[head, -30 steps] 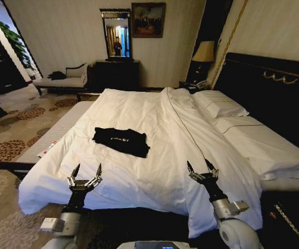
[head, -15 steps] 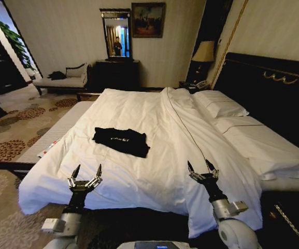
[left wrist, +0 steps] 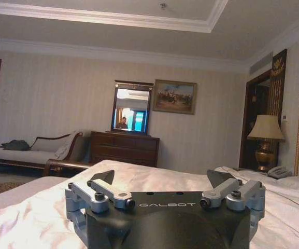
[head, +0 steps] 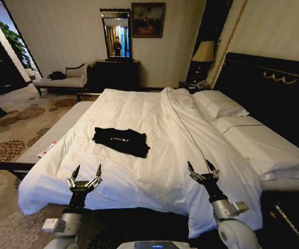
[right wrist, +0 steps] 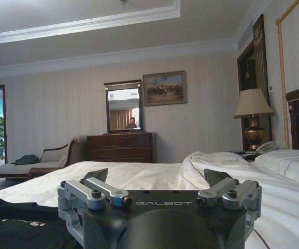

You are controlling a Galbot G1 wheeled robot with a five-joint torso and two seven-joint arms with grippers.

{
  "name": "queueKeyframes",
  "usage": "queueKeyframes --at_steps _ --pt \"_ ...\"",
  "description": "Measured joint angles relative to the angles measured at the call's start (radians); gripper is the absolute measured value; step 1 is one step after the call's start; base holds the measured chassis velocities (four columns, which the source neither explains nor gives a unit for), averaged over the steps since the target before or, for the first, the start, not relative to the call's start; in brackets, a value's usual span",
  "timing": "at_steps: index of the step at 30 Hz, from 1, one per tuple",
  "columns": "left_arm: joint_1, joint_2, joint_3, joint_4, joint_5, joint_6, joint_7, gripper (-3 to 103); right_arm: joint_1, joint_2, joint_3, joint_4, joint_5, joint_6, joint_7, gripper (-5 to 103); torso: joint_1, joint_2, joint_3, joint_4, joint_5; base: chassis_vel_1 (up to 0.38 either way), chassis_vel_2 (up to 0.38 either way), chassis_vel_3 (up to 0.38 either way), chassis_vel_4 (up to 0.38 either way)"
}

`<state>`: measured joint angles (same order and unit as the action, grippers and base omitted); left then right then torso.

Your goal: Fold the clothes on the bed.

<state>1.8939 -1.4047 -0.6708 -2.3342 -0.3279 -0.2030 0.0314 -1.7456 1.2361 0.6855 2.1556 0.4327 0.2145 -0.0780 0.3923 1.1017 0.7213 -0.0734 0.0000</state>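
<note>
Approach step: my left tool (head: 85, 174) and right tool (head: 200, 167), both spread, hover at the bed's (head: 154, 176) foot edge; T-shirt (head: 122, 141) partly folded, needs reaching.

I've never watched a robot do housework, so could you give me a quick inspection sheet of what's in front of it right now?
Surface: large bed with white duvet, wrinkled, white pillows at the dark wooden headboard.
Job's things: black short-sleeved T-shirt with white lettering, lying partly folded on the duvet, untouched.
Clutter: nothing seen on the bed besides the shirt.
Grippers: left gripper and right gripper both open, empty, raised over the bed's near edge, short of the shirt.
Cables: nothing seen.
Surroundings: patterned carpet, pale chaise longue, dark dresser with mirror, framed painting, bedside lamp.
</note>
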Motion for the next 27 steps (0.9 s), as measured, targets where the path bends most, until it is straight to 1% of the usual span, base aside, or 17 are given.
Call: queueKeyframes --at_steps 13,27 --pt "-0.001 -0.004 0.001 0.009 0.001 -0.009 0.000 100 -0.003 0.007 0.001 0.000 -0.010 0.003 0.000 100 0.000 0.000 0.000 0.0000 0.0000 0.000 0.000 0.000 0.000" --pt "-0.004 -0.009 0.001 0.020 0.002 -0.013 -0.001 100 0.000 0.008 -0.003 -0.009 -0.012 0.007 0.000 100 0.000 0.000 0.000 0.0000 0.0000 -0.049 0.071 0.040 -0.072"
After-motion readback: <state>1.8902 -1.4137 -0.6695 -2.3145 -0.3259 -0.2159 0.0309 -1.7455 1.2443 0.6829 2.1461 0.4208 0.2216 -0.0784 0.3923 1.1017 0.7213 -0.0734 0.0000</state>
